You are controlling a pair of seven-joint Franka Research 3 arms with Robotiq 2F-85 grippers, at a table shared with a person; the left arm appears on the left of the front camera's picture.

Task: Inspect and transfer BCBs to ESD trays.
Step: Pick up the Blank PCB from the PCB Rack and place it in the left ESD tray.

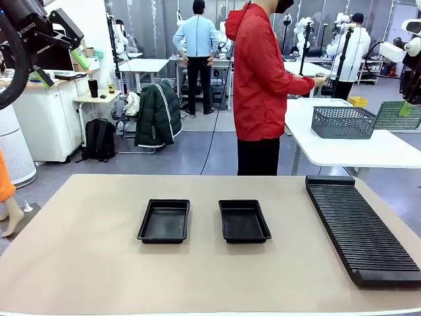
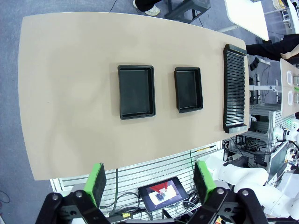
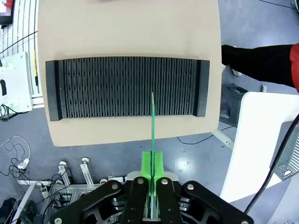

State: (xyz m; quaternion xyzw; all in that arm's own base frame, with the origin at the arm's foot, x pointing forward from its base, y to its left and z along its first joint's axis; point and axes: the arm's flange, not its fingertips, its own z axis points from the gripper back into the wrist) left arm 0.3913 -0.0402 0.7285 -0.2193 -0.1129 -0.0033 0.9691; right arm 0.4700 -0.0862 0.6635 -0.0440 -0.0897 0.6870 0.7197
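Gripping BCB (image 3: 153,116) edge-on: right gripper (image 3: 152,163) clenched on board's upper edge, board pointing down toward black slotted rack (image 3: 93,86) at table's right end. Left gripper (image 2: 150,184) released, green pads spread wide, hovering high over table (image 2: 65,93). Left ESD tray (image 1: 164,221) and right ESD tray (image 1: 244,221) side by side mid-table, apart, left of rack. Person in red top (image 1: 260,79) stands at far side.

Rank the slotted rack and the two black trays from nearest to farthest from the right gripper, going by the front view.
1. Slotted rack, table's right side, beneath the right gripper.
2. Right tray, mid-table.
3. Left tray, farthest left.
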